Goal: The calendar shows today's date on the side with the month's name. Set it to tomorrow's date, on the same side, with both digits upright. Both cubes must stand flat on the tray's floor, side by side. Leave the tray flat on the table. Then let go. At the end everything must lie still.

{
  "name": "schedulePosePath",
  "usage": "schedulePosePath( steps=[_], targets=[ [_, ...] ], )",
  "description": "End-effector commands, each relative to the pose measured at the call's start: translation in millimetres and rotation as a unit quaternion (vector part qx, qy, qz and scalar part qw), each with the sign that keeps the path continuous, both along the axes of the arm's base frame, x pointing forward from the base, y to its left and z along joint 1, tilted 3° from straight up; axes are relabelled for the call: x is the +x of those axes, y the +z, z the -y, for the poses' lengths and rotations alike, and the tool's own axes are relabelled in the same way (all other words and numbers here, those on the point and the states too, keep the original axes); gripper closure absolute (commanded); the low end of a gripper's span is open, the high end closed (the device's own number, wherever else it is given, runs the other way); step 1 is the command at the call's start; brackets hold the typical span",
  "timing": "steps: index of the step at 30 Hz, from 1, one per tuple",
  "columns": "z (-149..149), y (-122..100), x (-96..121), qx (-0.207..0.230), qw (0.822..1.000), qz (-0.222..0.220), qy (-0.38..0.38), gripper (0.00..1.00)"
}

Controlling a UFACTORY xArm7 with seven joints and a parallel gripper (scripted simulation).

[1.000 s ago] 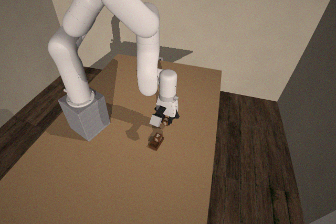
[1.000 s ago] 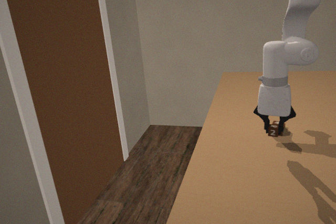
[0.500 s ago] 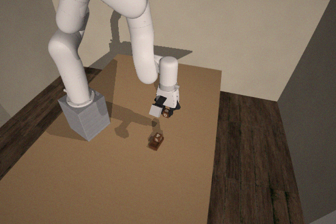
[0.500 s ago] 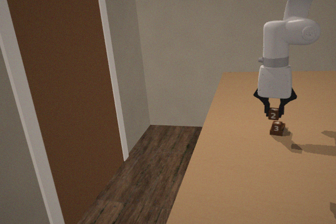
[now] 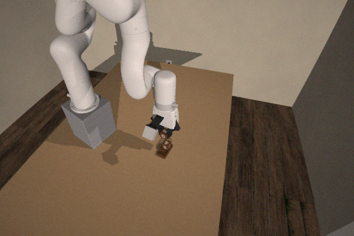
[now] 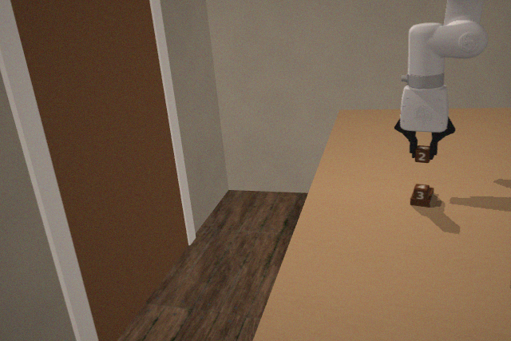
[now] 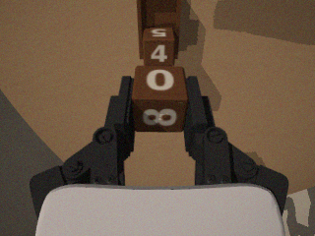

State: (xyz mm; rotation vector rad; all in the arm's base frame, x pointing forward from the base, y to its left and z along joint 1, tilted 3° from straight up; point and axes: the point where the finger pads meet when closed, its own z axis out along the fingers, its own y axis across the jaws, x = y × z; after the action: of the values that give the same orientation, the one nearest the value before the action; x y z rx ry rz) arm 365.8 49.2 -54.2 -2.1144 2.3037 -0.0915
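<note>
My gripper point(image 5: 165, 134) point(image 6: 421, 156) point(image 7: 158, 91) is shut on a brown cube point(image 5: 164, 134) point(image 6: 421, 154) point(image 7: 159, 98), held in the air above the table. This cube shows an upright 0 and a sideways 8 in the wrist view, and an upright 2 in the exterior view. The second brown cube point(image 5: 166, 144) point(image 6: 420, 194) point(image 7: 158, 51) is in one end of the small brown tray point(image 5: 163, 153) point(image 6: 420, 203) point(image 7: 141, 29). It shows 4 and an upside-down 5 in the wrist view, 3 in the exterior view. The month side cannot be read.
The tray stands on the tan table point(image 5: 128, 199) point(image 6: 350, 246). The grey base block point(image 5: 91, 125) of the arm stands to its left in the top view. The table's right edge lies to the right of the tray there. Arm shadows cross the table.
</note>
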Motion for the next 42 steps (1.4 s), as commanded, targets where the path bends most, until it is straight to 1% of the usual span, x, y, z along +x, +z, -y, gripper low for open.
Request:
schedulePosePath(
  steps=[1,20,25,32,34,42],
  targets=[
    [21.6,5.8,-1.4,0.011,1.000,0.002,0.004,0.71],
    [23.0,2.5,-1.5,0.012,1.000,0.002,0.004,0.71],
    [23.1,-7.5,-1.0,0.012,1.000,0.002,0.004,0.71],
    [23.4,-29.4,0.2,0.012,1.000,0.002,0.004,0.71],
    [23.4,-29.4,0.2,0.012,1.000,0.002,0.004,0.71],
    [23.7,-51.6,1.5,0.012,1.000,0.002,0.004,0.71]
  ],
)
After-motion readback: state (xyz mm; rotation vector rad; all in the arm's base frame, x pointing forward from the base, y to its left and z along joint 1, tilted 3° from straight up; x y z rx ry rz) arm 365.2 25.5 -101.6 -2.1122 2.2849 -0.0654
